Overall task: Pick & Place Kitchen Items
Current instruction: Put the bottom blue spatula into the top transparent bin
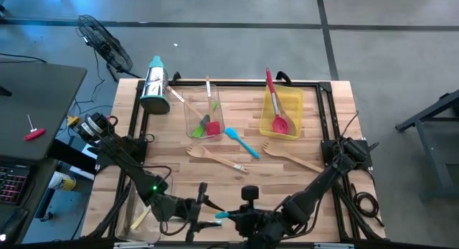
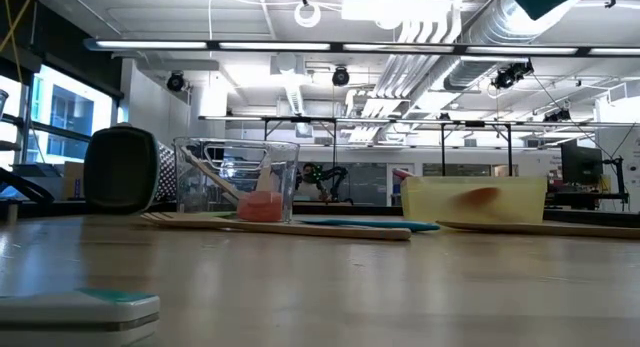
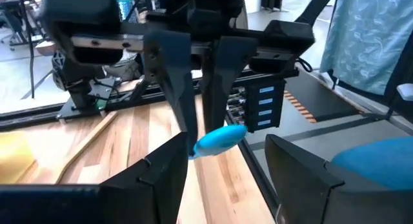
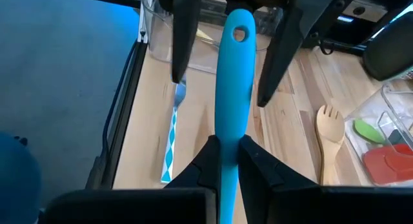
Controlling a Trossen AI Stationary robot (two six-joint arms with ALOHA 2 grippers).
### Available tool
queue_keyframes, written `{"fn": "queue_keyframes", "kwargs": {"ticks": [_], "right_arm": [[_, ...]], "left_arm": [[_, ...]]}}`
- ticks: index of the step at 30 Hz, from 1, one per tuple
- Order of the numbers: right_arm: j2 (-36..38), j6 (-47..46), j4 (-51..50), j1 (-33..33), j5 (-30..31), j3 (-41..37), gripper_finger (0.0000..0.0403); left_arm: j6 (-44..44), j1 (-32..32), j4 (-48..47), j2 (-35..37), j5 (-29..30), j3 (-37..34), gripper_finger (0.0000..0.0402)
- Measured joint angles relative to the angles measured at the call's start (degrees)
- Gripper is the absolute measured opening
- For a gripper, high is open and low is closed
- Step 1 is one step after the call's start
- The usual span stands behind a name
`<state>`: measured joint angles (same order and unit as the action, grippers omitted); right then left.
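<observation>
A pale wooden table [image 1: 237, 113] with a black frame carries a steel box grater [image 1: 154, 87] lying on its side at the far left, a clear bin [image 1: 203, 113] mid-table and a yellow bin [image 1: 282, 113] to its right. 2 wooden forks [image 1: 215, 158] and a blue spatula [image 1: 242, 143] lie before the bins.
</observation>
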<state>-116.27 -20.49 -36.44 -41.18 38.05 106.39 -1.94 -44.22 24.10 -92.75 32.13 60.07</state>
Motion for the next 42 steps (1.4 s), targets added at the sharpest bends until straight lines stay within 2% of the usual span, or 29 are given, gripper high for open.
{"fn": "queue_keyframes", "kwargs": {"ticks": [14,18,23,36,39,42], "right_arm": [[0.0,2.36,2.13,0.85,-2.25,0.0,0.0019],[0.0,2.4,2.26,0.85,-2.36,0.0,0.0019],[-0.01,2.18,2.22,0.93,-2.99,0.0,0.0023],[-0.02,-3.43,2.94,1.15,-3.7,0.0,0.0209],[-0.02,-3.12,2.94,0.81,-3.06,0.0,0.0237],[-0.02,-3.94,2.88,0.6,-1.28,0.0,0.0248]], "left_arm": [[0.05,3.08,1.05,-0.09,-2.9,0.0,0.019],[0.2,3.03,1.07,-0.11,-3.16,0.0,0.015],[2.35,2.93,0.98,-0.11,-3.34,0.0,0.005],[2.76,2.46,-0.6,0.78,-2.4,-0.02,0.0043],[1.55,2.16,-3.71,3.68,0.61,0.0,0.0043],[-0.53,2.04,-9.65,6.85,3.5,0.0,0.0043]]}}
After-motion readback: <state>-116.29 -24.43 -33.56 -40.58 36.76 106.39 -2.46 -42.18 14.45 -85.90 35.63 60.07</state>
